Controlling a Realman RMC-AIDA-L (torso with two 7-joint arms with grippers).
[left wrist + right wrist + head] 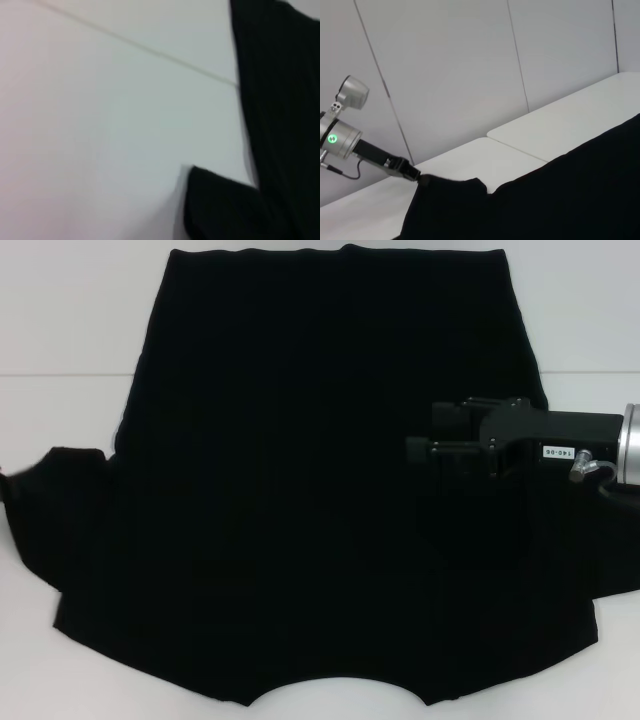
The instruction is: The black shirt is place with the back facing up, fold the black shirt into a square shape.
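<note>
The black shirt (pixel 300 490) lies spread flat on the white table (pixel 60 320), with its straight hem at the far side and its curved neck edge nearest me. Its left sleeve (pixel 55 500) tapers to a point at the picture's left edge. In the right wrist view my left gripper (pixel 416 175) sits at that sleeve tip (pixel 445 187), shut on the slightly raised cloth. The left wrist view shows the sleeve (pixel 220 210) and the shirt's side (pixel 280 100). My right gripper (pixel 415 445) hovers over the shirt's right part, pointing left.
A seam (pixel 60 375) runs across the table where two tops meet. Bare table shows to the left of the shirt and at the far right (pixel 600 330). A grey panelled wall (pixel 470 75) stands behind the table.
</note>
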